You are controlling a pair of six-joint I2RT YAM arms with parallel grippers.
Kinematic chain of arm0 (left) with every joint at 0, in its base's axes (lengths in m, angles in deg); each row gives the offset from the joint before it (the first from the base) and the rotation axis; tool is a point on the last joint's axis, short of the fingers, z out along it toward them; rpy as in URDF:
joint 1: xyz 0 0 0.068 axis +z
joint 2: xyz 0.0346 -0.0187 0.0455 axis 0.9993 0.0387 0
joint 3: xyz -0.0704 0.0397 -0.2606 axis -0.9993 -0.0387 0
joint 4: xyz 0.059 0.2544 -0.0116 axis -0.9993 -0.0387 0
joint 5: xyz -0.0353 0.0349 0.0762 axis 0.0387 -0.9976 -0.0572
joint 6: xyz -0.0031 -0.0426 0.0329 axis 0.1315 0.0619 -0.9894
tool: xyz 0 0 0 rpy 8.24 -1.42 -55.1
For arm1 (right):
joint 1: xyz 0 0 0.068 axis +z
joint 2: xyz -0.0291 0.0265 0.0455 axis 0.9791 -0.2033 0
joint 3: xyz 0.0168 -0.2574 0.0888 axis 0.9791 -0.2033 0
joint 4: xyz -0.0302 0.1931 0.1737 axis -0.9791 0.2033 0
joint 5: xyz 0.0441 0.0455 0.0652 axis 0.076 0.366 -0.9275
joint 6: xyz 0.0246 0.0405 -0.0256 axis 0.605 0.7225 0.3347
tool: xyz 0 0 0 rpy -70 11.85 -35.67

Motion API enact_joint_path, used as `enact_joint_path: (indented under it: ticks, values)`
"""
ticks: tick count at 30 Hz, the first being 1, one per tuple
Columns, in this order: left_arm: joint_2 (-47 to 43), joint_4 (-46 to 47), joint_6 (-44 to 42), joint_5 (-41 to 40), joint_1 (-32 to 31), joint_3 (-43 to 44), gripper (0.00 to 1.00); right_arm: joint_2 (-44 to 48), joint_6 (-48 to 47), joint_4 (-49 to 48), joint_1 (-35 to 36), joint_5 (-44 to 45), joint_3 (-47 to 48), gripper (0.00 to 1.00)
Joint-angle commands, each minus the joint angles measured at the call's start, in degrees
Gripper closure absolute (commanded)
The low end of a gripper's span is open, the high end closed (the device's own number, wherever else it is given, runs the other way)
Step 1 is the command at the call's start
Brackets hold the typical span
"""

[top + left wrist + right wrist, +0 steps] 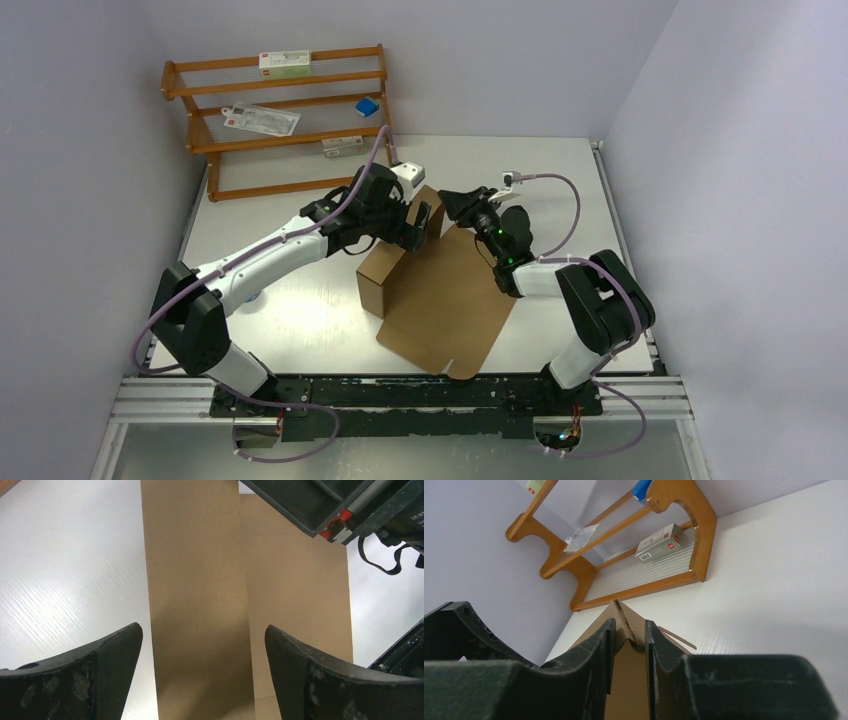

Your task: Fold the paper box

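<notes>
The paper box [450, 300] is a plain brown cardboard sheet lying on the white table, with its left panel [383, 275] folded upright. In the top view my right gripper [447, 200] sits at the sheet's far corner. In the right wrist view my right gripper [630, 621] has its jaws narrowed around a raised, creased flap of the paper box [626, 680]. My left gripper [428, 218] hovers just left of it. Seen from the left wrist, my left gripper [202, 626] is wide open above a brown panel [195, 580], touching nothing.
A wooden rack [280, 100] stands at the back left against the wall, holding small white cartons [285, 62] and a blue item [367, 105]. The rack [694, 525] also fills the background of the right wrist view. The two grippers are close together.
</notes>
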Motion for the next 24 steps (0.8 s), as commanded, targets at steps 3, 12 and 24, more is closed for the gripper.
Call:
enact_joint_path:
  ticks: [3, 12, 24]
  values:
    - [0.6, -0.5, -0.4, -3.2, -0.3, 1.0, 0.03, -3.8, -1.9, 10.0, 0.1, -1.1, -1.8, 0.74]
    - [1.9, -1.9, -0.9, -3.0, -0.3, 2.2, 0.03, 2.6, -7.6, 20.2, 0.1, -5.0, 5.0, 0.54]
    - [-0.8, 1.5, 0.7, -1.0, 3.1, -1.2, 0.08, 18.5, -14.1, 38.0, -0.4, 0.6, 6.6, 0.08]
